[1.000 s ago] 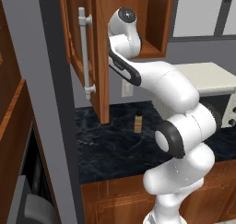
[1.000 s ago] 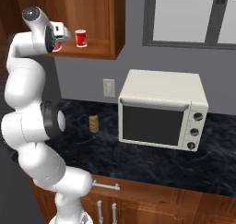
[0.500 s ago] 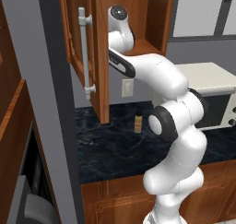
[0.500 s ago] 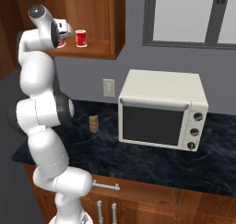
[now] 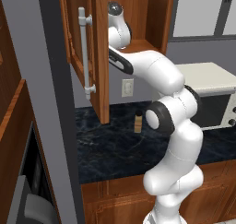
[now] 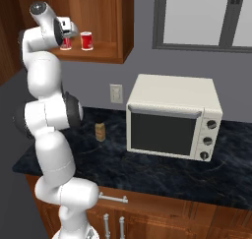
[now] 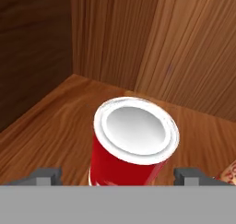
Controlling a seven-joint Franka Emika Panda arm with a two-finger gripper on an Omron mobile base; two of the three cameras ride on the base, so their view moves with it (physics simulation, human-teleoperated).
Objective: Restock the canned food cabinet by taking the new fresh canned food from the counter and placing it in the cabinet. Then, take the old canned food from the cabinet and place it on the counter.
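Can [image 7: 133,147] stands on cabinet [image 6: 98,53] shelf, frame centre, end effector [image 7: 117,174] released around it; next, withdraw out of cabinet.

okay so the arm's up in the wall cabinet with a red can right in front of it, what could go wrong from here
1. The hand is open with its fingertips wide on either side of the red can; pulling back crookedly could clip the can and tip it on the shelf.
2. A second red can stands close beside it in the cabinet; a sideways swing might knock it off the open front onto the counter.
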